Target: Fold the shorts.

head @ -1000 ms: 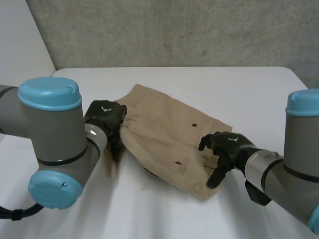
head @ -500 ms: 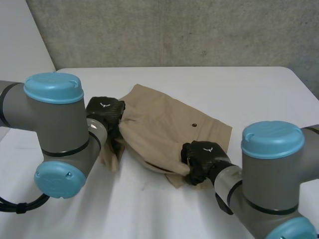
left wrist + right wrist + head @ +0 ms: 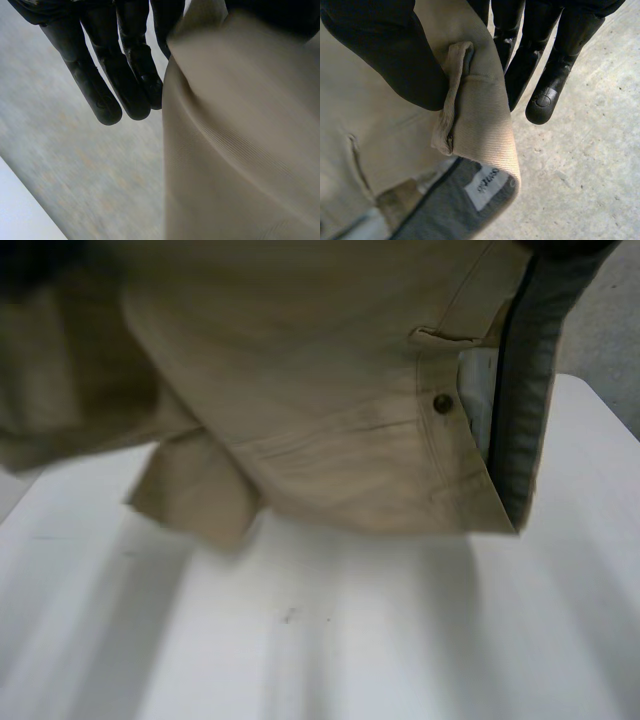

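Your right hand [image 3: 385, 55] pinches the shorts [image 3: 320, 410] at the waistband [image 3: 482, 135], your left hand [image 3: 100, 75] an edge. Soft, limp cloth; grip the seams.

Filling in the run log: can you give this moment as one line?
phase: lift | shorts: hanging above table | left hand: pinching shorts | right hand: thumb pinching waistband

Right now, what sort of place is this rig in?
Likely a robotics lab or test bay: a plain white table, a rough concrete wall, and tan shorts pinched in the black right hand.
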`<state>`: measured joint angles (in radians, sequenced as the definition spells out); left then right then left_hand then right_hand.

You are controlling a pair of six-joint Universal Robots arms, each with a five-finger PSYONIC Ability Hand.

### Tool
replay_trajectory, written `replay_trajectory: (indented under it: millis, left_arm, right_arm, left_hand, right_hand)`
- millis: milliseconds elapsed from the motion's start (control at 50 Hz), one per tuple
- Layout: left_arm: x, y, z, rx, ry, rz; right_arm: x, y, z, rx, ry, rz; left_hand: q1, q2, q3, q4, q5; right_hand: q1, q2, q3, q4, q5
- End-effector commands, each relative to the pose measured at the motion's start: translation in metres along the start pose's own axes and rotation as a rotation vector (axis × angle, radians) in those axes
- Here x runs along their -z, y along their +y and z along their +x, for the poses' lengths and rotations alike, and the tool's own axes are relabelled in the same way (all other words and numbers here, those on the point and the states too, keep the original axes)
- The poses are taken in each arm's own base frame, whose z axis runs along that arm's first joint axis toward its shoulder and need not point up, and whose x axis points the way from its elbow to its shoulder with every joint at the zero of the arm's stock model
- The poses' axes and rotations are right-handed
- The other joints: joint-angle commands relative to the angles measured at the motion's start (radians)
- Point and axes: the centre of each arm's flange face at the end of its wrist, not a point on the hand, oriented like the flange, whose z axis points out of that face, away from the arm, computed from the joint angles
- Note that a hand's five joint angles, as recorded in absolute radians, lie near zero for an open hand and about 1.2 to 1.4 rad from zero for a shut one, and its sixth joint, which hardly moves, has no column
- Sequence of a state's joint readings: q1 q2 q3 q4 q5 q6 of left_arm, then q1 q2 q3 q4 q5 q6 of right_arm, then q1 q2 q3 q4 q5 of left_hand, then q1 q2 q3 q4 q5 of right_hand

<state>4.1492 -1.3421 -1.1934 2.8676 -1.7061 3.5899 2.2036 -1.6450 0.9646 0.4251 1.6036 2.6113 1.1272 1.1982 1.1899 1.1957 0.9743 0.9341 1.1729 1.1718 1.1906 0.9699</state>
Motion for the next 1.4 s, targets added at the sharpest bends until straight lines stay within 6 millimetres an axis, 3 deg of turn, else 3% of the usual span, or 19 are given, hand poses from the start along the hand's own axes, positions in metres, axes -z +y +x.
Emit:
replay_trajectory:
  millis: [20, 120, 140, 220, 280, 300, 380, 440, 460, 540, 640, 660, 680, 700, 860, 960, 1060, 1160, 1400]
  left_arm:
    - [-0.008, 0.005, 0.003, -0.009, 0.011, -0.019]
    - [-0.025, 0.071, 0.038, -0.040, 0.116, -0.218]
    - [-0.028, 0.083, 0.044, -0.045, 0.131, -0.253]
    - [-0.045, 0.157, 0.080, -0.065, 0.212, -0.441]
    - [-0.054, 0.193, 0.095, -0.078, 0.232, -0.505]
    - [-0.062, 0.216, 0.101, -0.085, 0.231, -0.532]
    - [-0.099, 0.260, 0.102, -0.090, 0.157, -0.502]
    - [-0.116, 0.271, 0.103, -0.094, 0.127, -0.459]
    - [-0.143, 0.274, 0.102, -0.103, 0.075, -0.360]
    - [-0.183, 0.264, 0.102, -0.127, -0.009, -0.175]
    - [-0.210, 0.252, 0.104, -0.118, -0.075, -0.001]
    - [-0.211, 0.254, 0.106, -0.118, -0.072, 0.016]
    - [-0.212, 0.256, 0.110, -0.116, -0.064, 0.033]
    - [-0.212, 0.258, 0.117, -0.116, -0.040, 0.065]
    - [-0.192, 0.277, 0.140, -0.112, 0.036, 0.085]
    - [-0.177, 0.273, 0.135, -0.110, -0.001, 0.022]
    - [-0.144, 0.258, 0.111, -0.116, -0.071, -0.105]
    - [-0.090, 0.252, 0.103, -0.131, -0.013, -0.288]
    - [0.008, 0.255, 0.103, 0.119, 0.074, -0.603]
  right_arm:
    - [-0.017, 0.021, 0.000, -0.002, -0.074, -0.133]
    - [-0.037, 0.068, -0.014, -0.009, -0.136, -0.272]
    - [-0.041, 0.089, -0.025, -0.014, -0.176, -0.337]
    - [-0.049, 0.138, -0.052, -0.032, -0.253, -0.475]
    - [-0.058, 0.165, -0.068, -0.036, -0.280, -0.515]
    - [-0.066, 0.182, -0.077, -0.038, -0.278, -0.521]
    - [-0.090, 0.223, -0.096, -0.038, -0.255, -0.506]
    - [-0.107, 0.240, -0.103, -0.033, -0.216, -0.474]
    - [-0.120, 0.246, -0.102, -0.026, -0.165, -0.441]
    - [-0.149, 0.249, -0.091, -0.011, -0.008, -0.343]
    - [-0.186, 0.249, -0.075, -0.001, 0.154, -0.184]
    - [-0.188, 0.251, -0.075, 0.000, 0.150, -0.182]
    - [-0.190, 0.258, -0.079, 0.004, 0.135, -0.196]
    - [-0.191, 0.260, -0.082, 0.004, 0.122, -0.207]
    - [-0.175, 0.268, -0.092, -0.031, 0.026, -0.356]
    - [-0.155, 0.263, -0.088, -0.107, -0.032, -0.448]
    - [-0.127, 0.257, -0.092, -0.114, -0.179, -0.508]
    - [-0.103, 0.266, -0.098, -0.065, -0.334, -0.548]
    - [-0.089, 0.316, -0.128, 0.026, -0.465, -0.627]
  left_hand:
    - [0.269, 0.198, 0.206, 0.201, 0.247]
    - [0.269, 0.198, 0.206, 0.201, 0.247]
    - [0.269, 0.198, 0.206, 0.201, 0.247]
    - [0.269, 0.198, 0.206, 0.201, 0.247]
    - [0.269, 0.198, 0.206, 0.201, 0.247]
    - [0.269, 0.198, 0.206, 0.201, 0.247]
    - [0.269, 0.198, 0.206, 0.201, 0.247]
    - [0.269, 0.198, 0.206, 0.201, 0.247]
    - [0.269, 0.198, 0.206, 0.201, 0.247]
    - [0.269, 0.198, 0.206, 0.201, 0.247]
    - [0.223, 0.152, 0.160, 0.154, 0.201]
    - [-0.083, -0.154, -0.145, -0.151, -0.104]
    - [-0.522, -0.593, -0.584, -0.590, -0.543]
    - [-0.953, -1.024, -1.015, -1.021, -0.974]
    - [-0.953, -1.024, -1.015, -1.021, -0.974]
    - [-0.953, -1.024, -1.015, -1.021, -0.974]
    - [-0.953, -1.024, -1.015, -1.021, -0.974]
    - [-0.934, -1.005, -0.997, -1.003, -0.956]
    - [-0.694, -0.765, -0.757, -0.762, -0.716]
  right_hand:
    - [0.462, 0.223, 0.224, 0.206, 0.252]
    - [0.462, 0.223, 0.224, 0.206, 0.252]
    - [0.462, 0.223, 0.224, 0.206, 0.252]
    - [0.462, 0.223, 0.224, 0.206, 0.252]
    - [0.462, 0.223, 0.224, 0.206, 0.252]
    - [0.462, 0.223, 0.224, 0.206, 0.252]
    - [0.462, 0.223, 0.224, 0.206, 0.252]
    - [0.462, 0.223, 0.224, 0.206, 0.252]
    - [0.462, 0.223, 0.224, 0.206, 0.252]
    - [0.462, 0.223, 0.224, 0.206, 0.252]
    - [0.414, 0.175, 0.176, 0.157, 0.203]
    - [-0.017, -0.256, -0.255, -0.273, -0.227]
    - [-0.760, -0.998, -0.997, -1.016, -0.970]
    - [-0.760, -0.998, -0.997, -1.016, -0.970]
    - [-0.760, -0.998, -0.997, -1.016, -0.970]
    - [-0.760, -0.998, -0.997, -1.016, -0.970]
    - [-0.760, -0.998, -0.997, -1.016, -0.970]
    - [-0.718, -0.957, -0.955, -0.974, -0.928]
    - [-0.500, -0.739, -0.738, -0.756, -0.710]
